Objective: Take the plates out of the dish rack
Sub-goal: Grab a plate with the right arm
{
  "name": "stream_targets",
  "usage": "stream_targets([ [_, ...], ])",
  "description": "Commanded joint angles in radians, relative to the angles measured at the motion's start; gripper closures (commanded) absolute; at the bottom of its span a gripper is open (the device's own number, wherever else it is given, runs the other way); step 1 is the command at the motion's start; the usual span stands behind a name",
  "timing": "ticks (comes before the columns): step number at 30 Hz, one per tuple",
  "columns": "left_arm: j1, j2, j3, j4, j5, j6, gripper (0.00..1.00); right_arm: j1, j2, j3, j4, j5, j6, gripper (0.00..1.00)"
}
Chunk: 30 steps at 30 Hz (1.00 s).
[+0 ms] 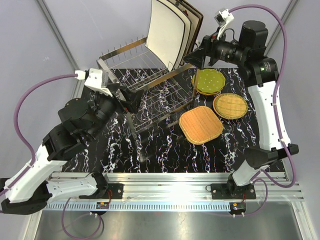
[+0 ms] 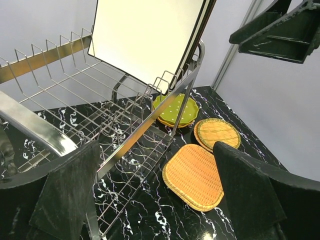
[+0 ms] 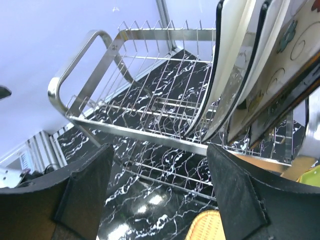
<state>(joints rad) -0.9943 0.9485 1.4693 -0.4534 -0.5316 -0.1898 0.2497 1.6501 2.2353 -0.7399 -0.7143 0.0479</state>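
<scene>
The chrome dish rack (image 1: 150, 87) stands at the table's back centre. Several large cream square plates (image 1: 170, 32) stand upright at the right end of its upper tier; the right wrist view shows a flower-patterned plate (image 3: 292, 37) among them. On the table to the rack's right lie a green dotted plate stack (image 1: 209, 81), a round wicker plate (image 1: 230, 106) and a squarish wicker plate (image 1: 200, 125). My right gripper (image 1: 195, 57) hangs open just right of the racked plates, holding nothing. My left gripper (image 1: 122, 100) is open over the rack's left front, with nothing in it.
The black marble tabletop (image 1: 165, 150) ends at a metal rail (image 1: 170, 180) along the near edge. Grey walls close in behind and beside the rack. The rack's upright prongs (image 3: 150, 30) stand bare on its left half.
</scene>
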Motion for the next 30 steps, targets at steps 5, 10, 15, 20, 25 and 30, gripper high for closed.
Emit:
stream_targets([
  [5,0.005,-0.033,-0.043,0.042,-0.021,-0.039,0.01,0.071,0.031,0.055,0.076,0.137,0.064,0.18],
  [10,0.003,-0.045,-0.060,0.048,-0.028,-0.043,0.01,0.079,0.062,0.086,0.085,0.206,0.133,0.18],
  [15,0.005,-0.059,-0.070,0.056,-0.034,-0.045,0.01,0.086,0.076,0.087,0.106,0.240,0.220,0.01],
  [20,0.005,-0.065,-0.081,0.061,-0.041,-0.048,0.01,0.094,0.088,0.087,0.116,0.230,0.265,0.00],
  [25,0.005,-0.067,-0.086,0.062,-0.041,-0.050,0.01,0.099,0.100,0.081,0.140,0.188,0.291,0.00],
  [30,0.005,-0.071,-0.089,0.065,-0.041,-0.050,0.01,0.109,0.125,0.095,0.140,0.206,0.296,0.02],
])
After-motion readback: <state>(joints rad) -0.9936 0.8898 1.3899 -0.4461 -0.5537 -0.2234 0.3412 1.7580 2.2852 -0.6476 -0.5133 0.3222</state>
